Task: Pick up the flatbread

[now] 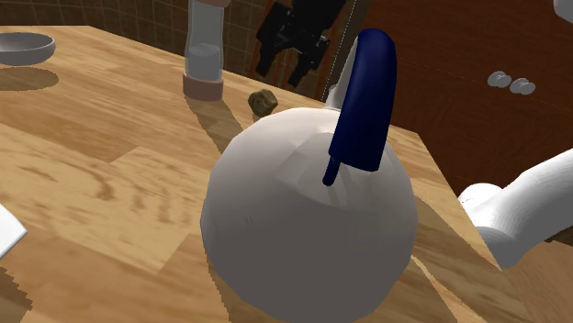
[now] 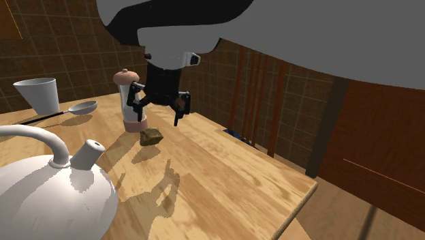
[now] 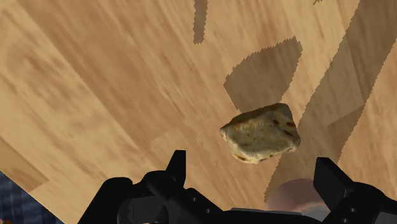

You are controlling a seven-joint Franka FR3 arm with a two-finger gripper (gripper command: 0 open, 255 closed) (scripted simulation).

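Observation:
The flatbread (image 3: 261, 133) is a small, tan, brown-speckled lump lying on the wooden table (image 3: 114, 95). It also appears beside the grinder in the shoulder view (image 1: 264, 101) and in the second exterior view (image 2: 151, 136). My black gripper (image 3: 252, 172) hangs above it, open, its fingers (image 3: 177, 164) standing wide apart and touching nothing. The gripper (image 2: 158, 109) hovers over the bread with a clear gap below the fingertips. From the shoulder, the gripper (image 1: 283, 66) shows dark behind the kettle.
A big white kettle (image 1: 308, 216) with a dark blue handle (image 1: 367, 101) stands on the table near the shoulder camera. A grinder (image 2: 129, 102) stands close beside the flatbread. A white cup (image 2: 39, 95), a spoon (image 2: 82, 107) and a grey bowl (image 1: 23, 46) sit farther off. The table edge (image 2: 300, 198) is nearby.

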